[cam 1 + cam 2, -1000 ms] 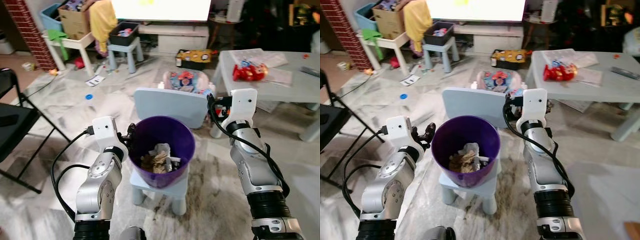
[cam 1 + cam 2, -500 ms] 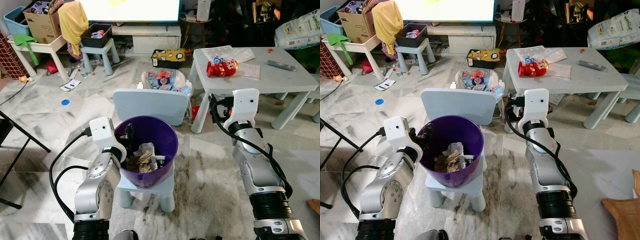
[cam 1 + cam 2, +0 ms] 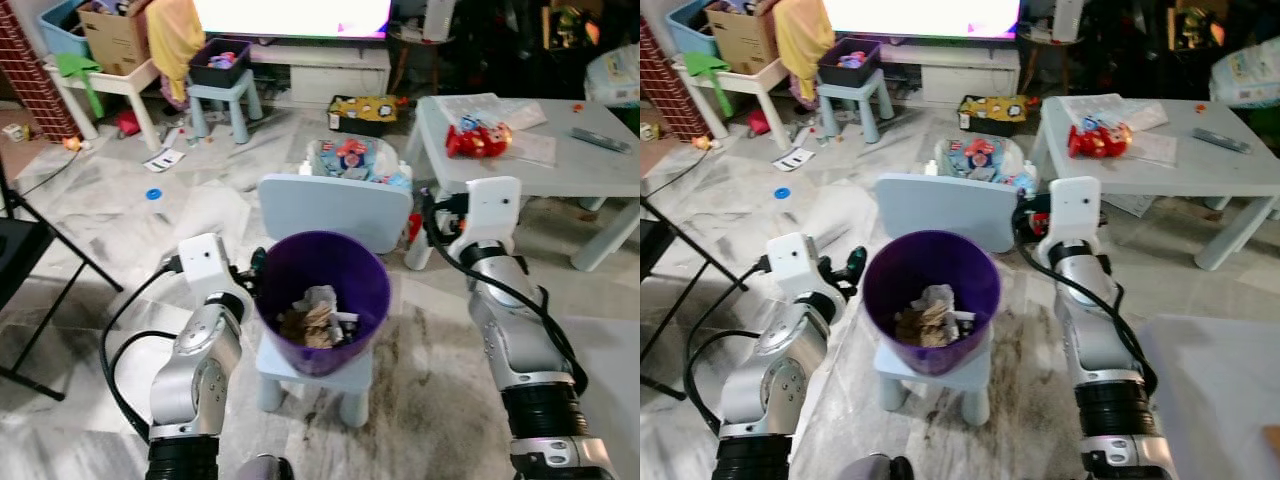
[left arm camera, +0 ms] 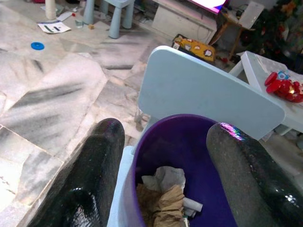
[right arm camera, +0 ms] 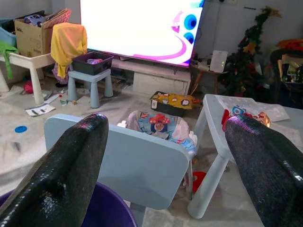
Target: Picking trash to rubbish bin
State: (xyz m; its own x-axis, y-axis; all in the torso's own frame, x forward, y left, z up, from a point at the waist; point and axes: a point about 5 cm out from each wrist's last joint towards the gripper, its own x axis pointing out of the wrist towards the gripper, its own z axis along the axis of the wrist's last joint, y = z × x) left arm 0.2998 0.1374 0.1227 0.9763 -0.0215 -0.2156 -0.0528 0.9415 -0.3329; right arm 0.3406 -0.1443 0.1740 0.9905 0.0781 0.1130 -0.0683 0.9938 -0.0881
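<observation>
**Ana:** Marble floor (image 3: 90, 330) underfoot, streaked grey. Nearest to the robot, what's there?

**Ben:** Closest is a purple bin (image 3: 322, 300) standing on the seat of a small pale-blue chair (image 3: 335, 210), between the two arms. Crumpled paper trash (image 3: 312, 318) lies at the bottom of it.

**Ana:** And the grippers?

**Ben:** The left gripper (image 4: 165, 156) is at the bin's near-left rim, fingers spread wide, both of them outside the wall. Whether either pad touches the plastic I can't tell. The right gripper (image 5: 165, 156) is raised beside the chair back, also spread wide, holding nothing.

**Ana:** How would the bin handle?

**Ben:** My guess is thin, light plastic, smooth and a bit slippery, with walls that flex. The rim is the stiffest place to pinch. The paper inside looks soft and weightless, easy to crush.

**Ana:** Further out?

**Ben:** Behind the chair, a basket of toys (image 3: 355, 160). To the right, a grey table (image 3: 600, 175) with a red toy (image 3: 475, 140) on it. At the far wall a bright screen (image 5: 142, 28), and to the left a yellow cloth (image 3: 172, 35) draped beside a small stool (image 3: 222, 95).
</observation>
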